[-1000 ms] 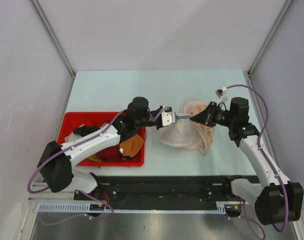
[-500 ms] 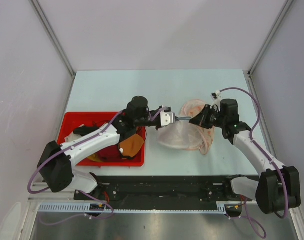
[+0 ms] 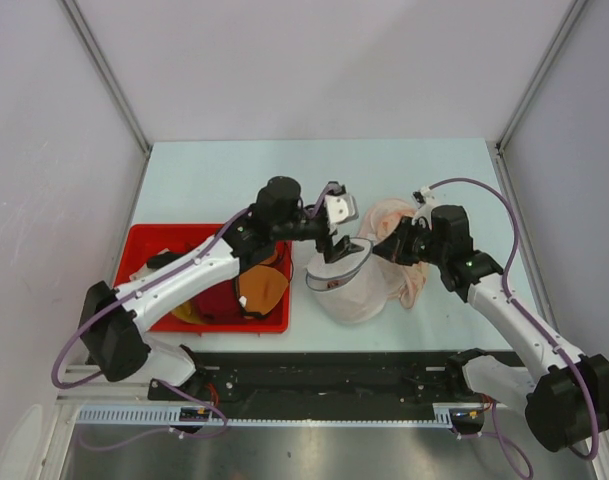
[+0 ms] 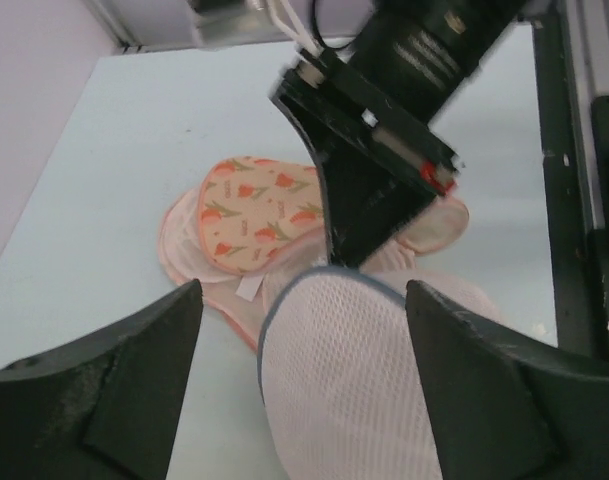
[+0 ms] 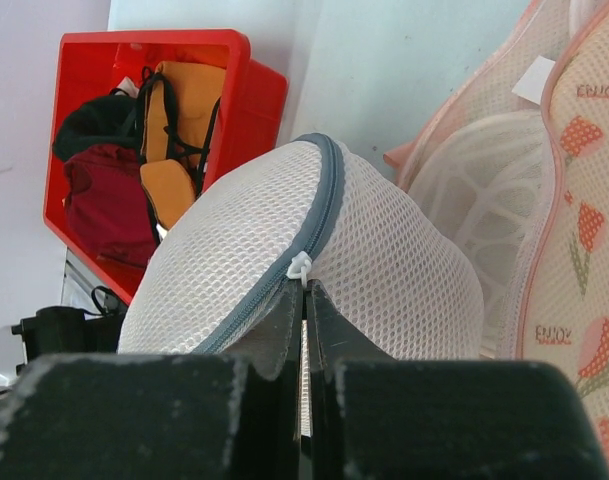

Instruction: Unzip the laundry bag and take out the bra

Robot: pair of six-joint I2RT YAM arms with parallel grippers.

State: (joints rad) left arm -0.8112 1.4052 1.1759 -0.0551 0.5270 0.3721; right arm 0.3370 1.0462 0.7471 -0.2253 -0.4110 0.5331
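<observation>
I am opening my left claw (image 4: pixel 304 292) wide, releasing the laundry bag (image 3: pixel 346 285); my right claw (image 5: pixel 306 290) is staying closed, pinching its zip (image 5: pixel 327 205); unzipping is still pending.

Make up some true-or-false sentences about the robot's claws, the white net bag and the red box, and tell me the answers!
1. The left claw is open above the laundry bag. True.
2. The right claw is wide open and touching nothing. False: it is shut, pinching the laundry bag right at its zip.
3. The red box is empty. False: it holds clothes, among them an orange bra.
4. Peach flowery fabric lies on the table close to the laundry bag. True.
</observation>
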